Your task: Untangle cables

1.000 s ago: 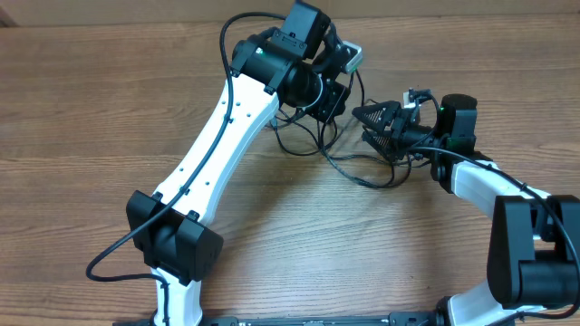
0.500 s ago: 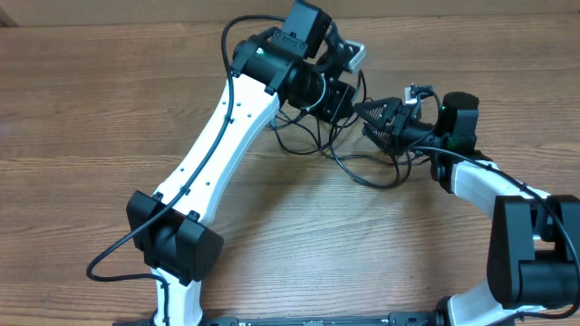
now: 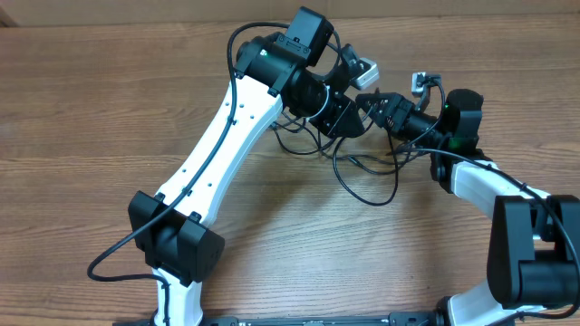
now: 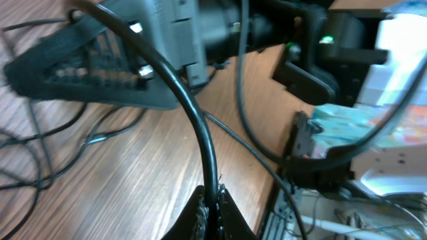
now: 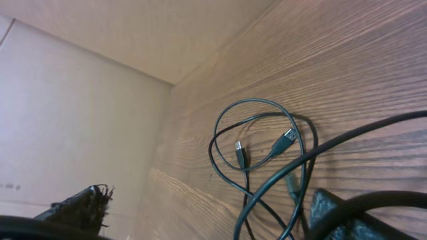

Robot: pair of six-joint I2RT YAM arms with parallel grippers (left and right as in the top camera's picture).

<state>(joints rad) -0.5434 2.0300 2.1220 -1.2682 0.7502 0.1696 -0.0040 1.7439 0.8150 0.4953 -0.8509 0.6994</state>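
Several thin black cables sprawl in loose loops on the brown wooden table, upper centre of the overhead frame. Lifting one strand, the left gripper is pinched tight on it; just beside, the right gripper hangs with fingers spread wide, clamping nothing.

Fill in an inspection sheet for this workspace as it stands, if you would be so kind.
Surface: wooden table, bare wood grain.
Job's things: thin black cords in loose overlapping loops between the arms; two plug ends lie inside one loop.
Clutter: nothing seen.
Grippers: left gripper, fingers shut on one cord; right gripper, fingers open, close beside the left one.
Cables: thick black wire loops out beside the left arm's base.
Surroundings: plain beige wall beyond the table edge.
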